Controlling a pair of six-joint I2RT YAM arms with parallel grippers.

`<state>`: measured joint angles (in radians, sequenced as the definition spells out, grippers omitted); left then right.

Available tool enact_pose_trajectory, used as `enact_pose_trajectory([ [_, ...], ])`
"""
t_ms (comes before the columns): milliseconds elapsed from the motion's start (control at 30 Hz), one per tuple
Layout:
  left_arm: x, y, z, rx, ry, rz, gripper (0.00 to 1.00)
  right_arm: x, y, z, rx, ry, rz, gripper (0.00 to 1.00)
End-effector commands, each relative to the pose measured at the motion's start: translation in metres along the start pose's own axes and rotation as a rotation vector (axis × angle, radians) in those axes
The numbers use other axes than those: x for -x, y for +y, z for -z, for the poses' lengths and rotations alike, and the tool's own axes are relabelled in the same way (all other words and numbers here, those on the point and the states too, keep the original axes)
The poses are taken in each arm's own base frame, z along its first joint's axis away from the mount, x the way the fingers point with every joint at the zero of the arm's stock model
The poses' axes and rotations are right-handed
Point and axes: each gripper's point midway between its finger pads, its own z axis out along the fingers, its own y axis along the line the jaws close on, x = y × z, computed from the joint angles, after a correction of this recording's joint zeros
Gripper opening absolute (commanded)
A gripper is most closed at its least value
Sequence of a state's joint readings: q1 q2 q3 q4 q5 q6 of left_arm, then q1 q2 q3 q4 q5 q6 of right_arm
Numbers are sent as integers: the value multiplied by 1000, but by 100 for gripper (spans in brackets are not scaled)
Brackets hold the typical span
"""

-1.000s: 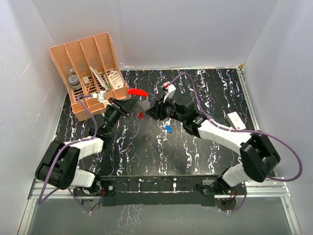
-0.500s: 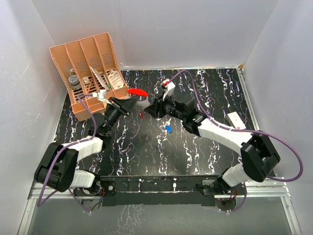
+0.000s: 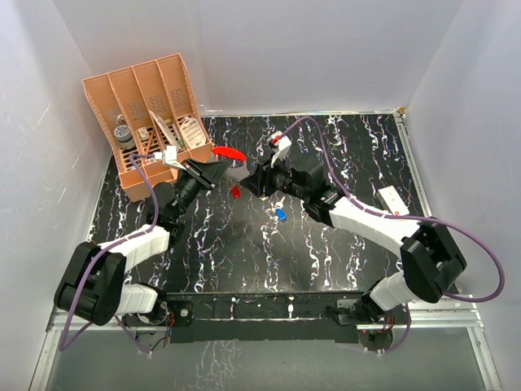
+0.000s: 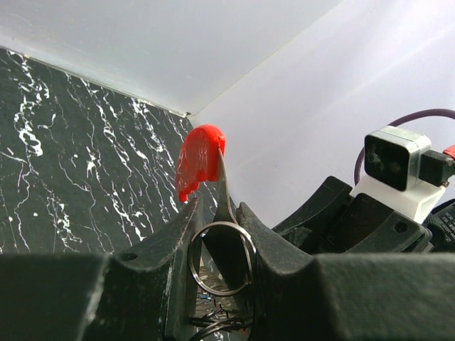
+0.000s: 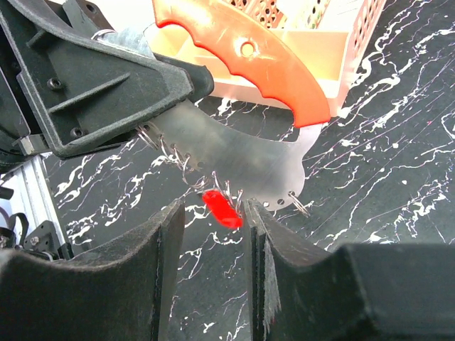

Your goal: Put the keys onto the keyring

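One risk: the red key (image 5: 222, 208), just under the keyring (image 5: 213, 35) between the parted fingers of the right end effector (image 5: 212, 222), may fall if not truly hooked. The left end effector (image 4: 217, 220) is clamped on the keyring; the blue key (image 3: 281, 214) lies on the desk (image 3: 342, 155), well apart from it.

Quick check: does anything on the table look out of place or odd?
The blue key lies loose on the table, apart from both pincers. The left pincer grips the keyring. The red key sits between the open fingers of the right pincer, and I cannot tell whether it is hooked on.
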<state>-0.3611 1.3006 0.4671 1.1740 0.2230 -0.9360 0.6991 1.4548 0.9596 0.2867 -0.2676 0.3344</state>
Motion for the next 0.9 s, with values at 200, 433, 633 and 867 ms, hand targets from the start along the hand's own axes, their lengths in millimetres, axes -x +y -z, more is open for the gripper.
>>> enact_pose_trajectory([
  [200,21,-23,-10,-23,-34,61,0,34,1,4,-22,-86,56,37],
  [433,22,-22,-11,-10,-29,73,0,34,1,4,-15,-92,55,37],
  [633,21,-21,-13,-6,-24,81,0,34,5,-1,16,-74,69,35],
  [867,19,-21,-15,-4,-12,91,0,36,12,-6,55,-68,103,34],
])
